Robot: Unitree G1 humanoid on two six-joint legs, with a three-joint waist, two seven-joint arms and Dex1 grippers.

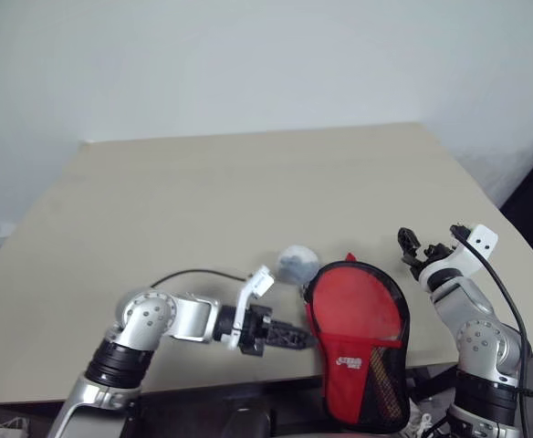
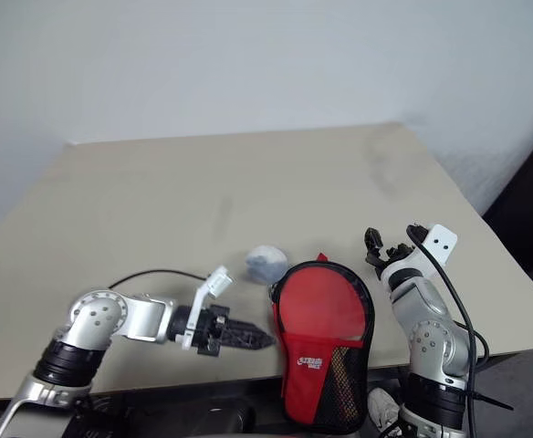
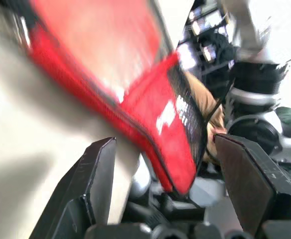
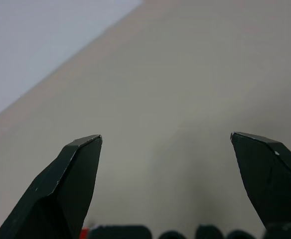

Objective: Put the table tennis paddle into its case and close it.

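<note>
The case (image 1: 362, 360) lies at the table's front edge, red logo side and black mesh up, with its narrow end hanging past the edge. A smooth round red face (image 1: 358, 306) in its upper part looks like the table tennis paddle behind the clear panel; the handle is hidden. My left gripper (image 1: 292, 338) points at the case's left rim. In the left wrist view its fingers (image 3: 93, 174) stand wide apart, with the case's red edge (image 3: 155, 124) just ahead of them. My right gripper (image 1: 426, 245) hovers open just right of the case, holding nothing.
A small bluish-grey fluffy lump (image 1: 296, 263) sits on the table (image 1: 248, 192) just behind the case's upper left rim. A black cable (image 1: 193, 273) runs along my left forearm. The table's front edge runs beneath both arms.
</note>
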